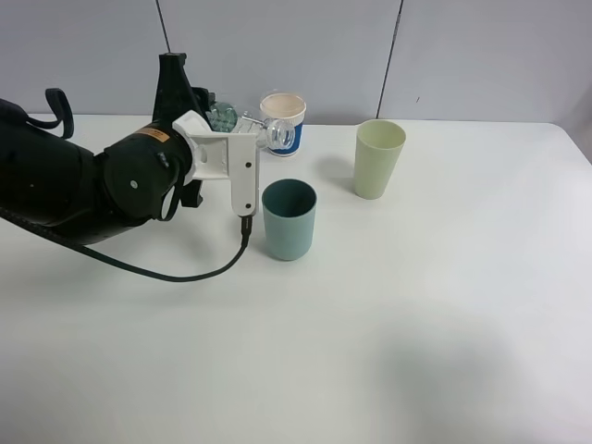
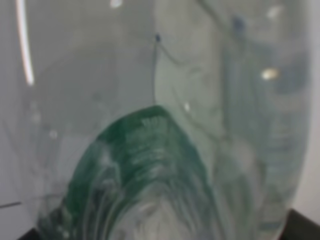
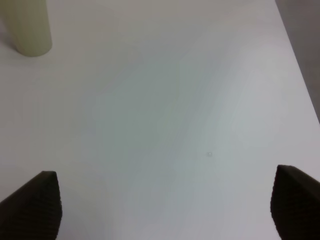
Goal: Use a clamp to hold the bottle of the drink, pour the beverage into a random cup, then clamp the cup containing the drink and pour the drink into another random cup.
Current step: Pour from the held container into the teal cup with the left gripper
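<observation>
My left gripper (image 1: 228, 120), on a white bracket at the end of the black arm, is shut on the clear bottle (image 1: 252, 125). The bottle lies tipped on its side, its open neck (image 1: 283, 136) pointing right, above and behind the short teal cup (image 1: 289, 220). I see no stream of liquid. In the left wrist view the bottle (image 2: 145, 170) fills the picture, with its green label blurred. The tall pale green cup (image 1: 378, 158) stands upright to the right of the teal cup. My right gripper (image 3: 165, 205) is open over bare table, with the pale green cup (image 3: 30, 27) far off.
A white paper cup with a blue sleeve (image 1: 282, 123) stands right behind the bottle's neck. A black cable (image 1: 185, 275) loops from the left wrist across the white table (image 1: 416, 324). A grey wall stands behind the table.
</observation>
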Robot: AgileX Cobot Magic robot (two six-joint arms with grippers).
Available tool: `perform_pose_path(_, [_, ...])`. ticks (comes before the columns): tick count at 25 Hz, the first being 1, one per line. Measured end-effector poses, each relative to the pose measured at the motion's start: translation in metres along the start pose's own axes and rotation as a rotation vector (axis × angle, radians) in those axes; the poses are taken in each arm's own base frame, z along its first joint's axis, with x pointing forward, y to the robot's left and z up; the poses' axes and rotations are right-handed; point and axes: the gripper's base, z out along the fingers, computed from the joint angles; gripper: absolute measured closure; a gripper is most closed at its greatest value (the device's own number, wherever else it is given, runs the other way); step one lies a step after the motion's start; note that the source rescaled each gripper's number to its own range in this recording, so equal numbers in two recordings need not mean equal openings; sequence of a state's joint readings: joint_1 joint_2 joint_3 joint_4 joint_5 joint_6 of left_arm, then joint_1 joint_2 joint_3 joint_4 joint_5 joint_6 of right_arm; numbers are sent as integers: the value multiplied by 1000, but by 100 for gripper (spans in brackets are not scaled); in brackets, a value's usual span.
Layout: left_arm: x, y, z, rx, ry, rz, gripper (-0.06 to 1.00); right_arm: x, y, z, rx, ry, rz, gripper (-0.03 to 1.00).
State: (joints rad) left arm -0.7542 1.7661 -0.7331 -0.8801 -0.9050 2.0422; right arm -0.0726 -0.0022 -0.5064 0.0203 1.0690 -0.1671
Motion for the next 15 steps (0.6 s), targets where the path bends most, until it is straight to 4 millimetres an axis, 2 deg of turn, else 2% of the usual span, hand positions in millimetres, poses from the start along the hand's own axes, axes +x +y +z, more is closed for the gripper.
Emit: perform_pose_path(15, [1, -4, 1, 11, 28, 101, 94, 0, 0, 0, 0, 0, 0, 45])
